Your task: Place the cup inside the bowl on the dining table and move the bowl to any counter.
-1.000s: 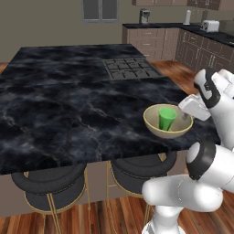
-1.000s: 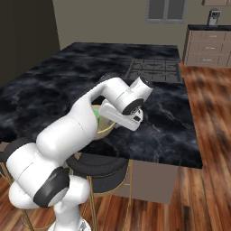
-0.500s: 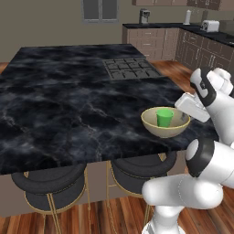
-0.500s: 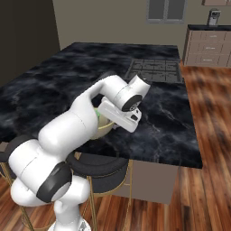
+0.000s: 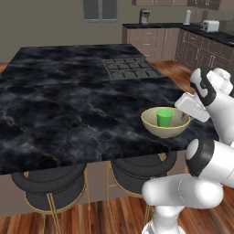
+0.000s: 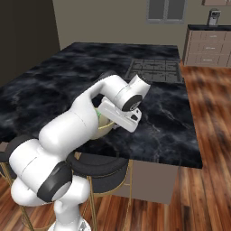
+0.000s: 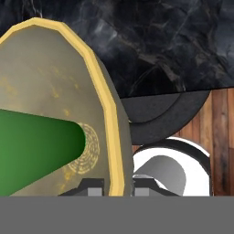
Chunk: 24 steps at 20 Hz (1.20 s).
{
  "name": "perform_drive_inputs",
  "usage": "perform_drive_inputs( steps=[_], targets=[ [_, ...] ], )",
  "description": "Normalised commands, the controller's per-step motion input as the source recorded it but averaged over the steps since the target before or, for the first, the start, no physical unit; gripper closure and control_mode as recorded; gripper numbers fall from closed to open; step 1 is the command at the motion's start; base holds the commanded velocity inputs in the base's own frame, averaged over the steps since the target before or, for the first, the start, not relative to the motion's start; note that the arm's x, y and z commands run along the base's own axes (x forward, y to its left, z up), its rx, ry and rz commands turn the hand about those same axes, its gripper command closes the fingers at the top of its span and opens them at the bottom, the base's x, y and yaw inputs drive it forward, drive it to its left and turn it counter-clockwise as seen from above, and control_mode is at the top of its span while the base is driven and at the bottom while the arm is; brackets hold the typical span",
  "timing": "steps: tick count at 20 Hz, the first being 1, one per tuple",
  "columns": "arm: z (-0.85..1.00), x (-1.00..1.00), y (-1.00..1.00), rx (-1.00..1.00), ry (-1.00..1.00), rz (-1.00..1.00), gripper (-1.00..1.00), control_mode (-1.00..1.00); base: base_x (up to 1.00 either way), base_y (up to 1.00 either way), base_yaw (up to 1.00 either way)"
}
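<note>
Bowl (image 5: 165, 129) still resting on dining table (image 5: 68, 109), gripper (image 7: 114, 185) clamped on its rim; green cup (image 5: 164, 117) upright inside

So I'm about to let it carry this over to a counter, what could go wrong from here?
1. The fingers pinch only one edge of the bowl's rim, so the bowl could tilt or slip once moved.
2. The cup stands loose and upright inside the bowl; a tilt might tip it out.
3. The bowl sits near the dining table edge above the stools, so a slip there would likely drop it to the floor.
</note>
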Motion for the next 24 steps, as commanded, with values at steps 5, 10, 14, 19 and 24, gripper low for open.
perform_drive_inputs(
  steps=[5,10,14,19,24],
  targets=[
    [0.0,0.0,0.0,0.0,0.0,0.0,1.0,-1.0,0.0,0.0,0.0],
    [0.0,0.0,0.0,0.0,0.0,0.0,1.0,1.0,0.0,0.0,0.0],
    [0.0,0.0,0.0,0.0,0.0,0.0,1.0,1.0,0.0,0.0,0.0],
    [0.0,0.0,0.0,0.0,0.0,0.0,1.0,1.0,0.0,-0.33,0.0],
    [0.0,0.0,0.0,0.0,0.0,0.0,1.0,1.0,-0.01,-0.73,0.0]
  ],
)
